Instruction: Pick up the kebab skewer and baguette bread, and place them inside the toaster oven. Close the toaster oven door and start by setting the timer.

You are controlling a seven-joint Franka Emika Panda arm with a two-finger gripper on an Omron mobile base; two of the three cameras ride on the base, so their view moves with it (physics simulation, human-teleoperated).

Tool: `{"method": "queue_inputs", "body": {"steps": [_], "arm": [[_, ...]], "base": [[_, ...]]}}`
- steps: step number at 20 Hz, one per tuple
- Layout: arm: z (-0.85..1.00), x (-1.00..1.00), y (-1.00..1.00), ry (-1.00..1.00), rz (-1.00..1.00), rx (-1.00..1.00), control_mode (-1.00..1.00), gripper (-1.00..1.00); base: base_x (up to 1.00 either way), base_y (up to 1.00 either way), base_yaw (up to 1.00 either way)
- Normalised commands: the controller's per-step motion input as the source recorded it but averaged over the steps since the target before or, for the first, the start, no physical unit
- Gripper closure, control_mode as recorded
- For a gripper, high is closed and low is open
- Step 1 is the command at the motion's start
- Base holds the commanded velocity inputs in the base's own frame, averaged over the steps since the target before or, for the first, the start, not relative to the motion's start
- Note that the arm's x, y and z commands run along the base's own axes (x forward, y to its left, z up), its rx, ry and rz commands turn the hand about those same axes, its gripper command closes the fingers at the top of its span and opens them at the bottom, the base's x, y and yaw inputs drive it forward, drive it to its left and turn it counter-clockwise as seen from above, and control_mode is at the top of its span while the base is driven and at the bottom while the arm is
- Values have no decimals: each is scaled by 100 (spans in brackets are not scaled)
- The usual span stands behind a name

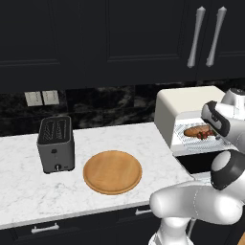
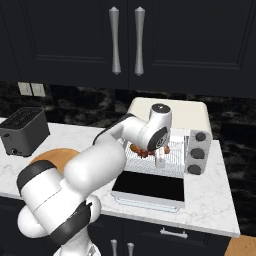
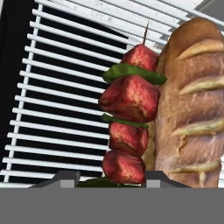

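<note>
Both foods lie on my toaster oven (image 2: 197, 116) rack: kebab skewer (image 3: 129, 127) beside the baguette bread (image 3: 192, 109), its long axis running away from my gripper (image 3: 109, 180), open around its near end.

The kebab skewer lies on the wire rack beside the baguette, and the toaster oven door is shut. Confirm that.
Not quite: the toaster oven door hangs open, as the right base view shows. The kebab skewer does lie on the wire rack beside the baguette.
</note>
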Motion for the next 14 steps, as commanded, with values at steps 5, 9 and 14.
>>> {"method": "queue_inputs", "body": {"steps": [5, 9, 14], "arm": [[0, 0, 0, 0, 0, 0, -100, -100], [9, -2, -1, 0, -3, 0, -100, -100], [31, -54, -37, 0, -21, 1, -100, -100]], "base": [[0, 0, 0], [0, 0, 0], [0, 0, 0]]}}
